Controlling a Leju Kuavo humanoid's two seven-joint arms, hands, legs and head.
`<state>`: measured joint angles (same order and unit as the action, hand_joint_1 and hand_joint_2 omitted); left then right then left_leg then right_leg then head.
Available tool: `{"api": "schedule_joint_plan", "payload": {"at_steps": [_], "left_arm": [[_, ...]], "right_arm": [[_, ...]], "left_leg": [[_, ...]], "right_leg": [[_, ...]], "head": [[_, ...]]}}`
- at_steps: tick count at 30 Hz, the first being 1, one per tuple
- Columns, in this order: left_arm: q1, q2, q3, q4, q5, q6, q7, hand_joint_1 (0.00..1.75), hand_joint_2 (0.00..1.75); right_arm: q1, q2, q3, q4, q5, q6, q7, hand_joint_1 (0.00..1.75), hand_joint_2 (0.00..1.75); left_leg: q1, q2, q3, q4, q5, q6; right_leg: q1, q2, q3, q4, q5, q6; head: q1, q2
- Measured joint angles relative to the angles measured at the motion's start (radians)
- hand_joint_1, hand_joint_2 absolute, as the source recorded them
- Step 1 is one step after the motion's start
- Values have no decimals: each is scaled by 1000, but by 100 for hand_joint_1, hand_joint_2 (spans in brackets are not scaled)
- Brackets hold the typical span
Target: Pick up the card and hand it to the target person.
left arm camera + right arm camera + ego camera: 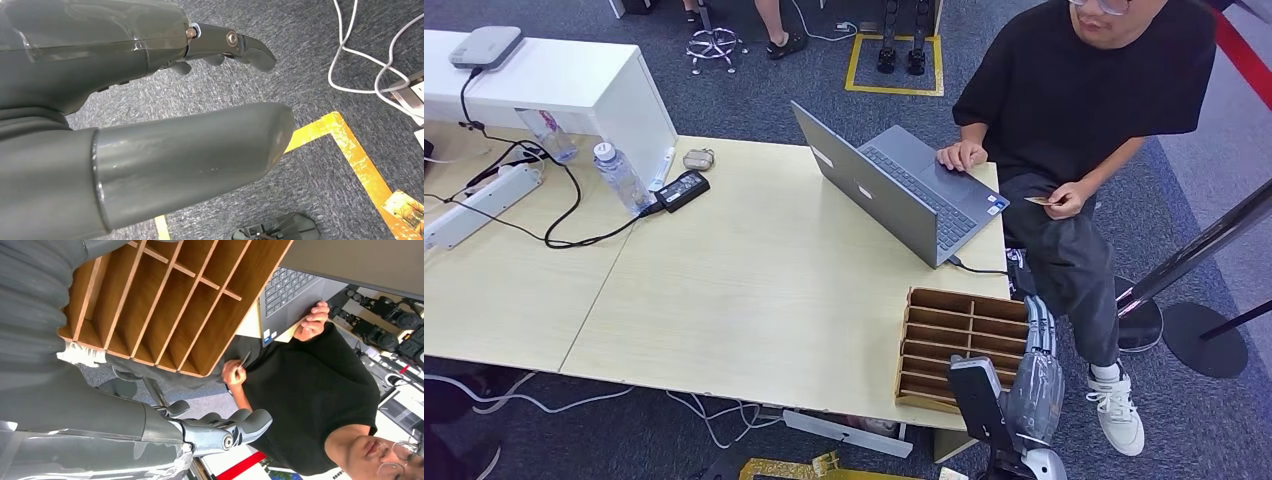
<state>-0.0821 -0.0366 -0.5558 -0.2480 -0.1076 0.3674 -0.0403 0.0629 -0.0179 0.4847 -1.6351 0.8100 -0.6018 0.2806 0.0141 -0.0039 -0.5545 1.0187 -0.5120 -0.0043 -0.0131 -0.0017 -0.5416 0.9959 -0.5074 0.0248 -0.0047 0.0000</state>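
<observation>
Your card [1041, 201] sits pinched in the person's hand [1064, 200], held over their lap, well ahead of your right hand [1036, 372] and apart from it. Their other hand [962, 154] rests on the laptop [904, 185]. Your right hand holds nothing; its fingers [235, 427] lie stretched out and apart, pointing toward the person [1074, 120], at the rack's [959, 345] outer edge, and the rack lies between it and the laptop. Your left hand [150, 110] hangs over the carpet [320, 65], gripping nothing, thumb [190, 155] and fingers [240, 45] extended with a gap between them.
</observation>
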Motion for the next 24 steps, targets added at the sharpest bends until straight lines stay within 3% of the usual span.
{"api": "schedule_joint_plan", "payload": {"at_steps": [24], "left_arm": [[0,-2,0,0,-2,19,9,0,0]], "right_arm": [[11,0,5,30,-7,-29,-7,0,175]], "left_leg": [[0,0,0,0,0,0]], "right_leg": [[0,0,0,0,0,0]], "head": [[0,0]]}}
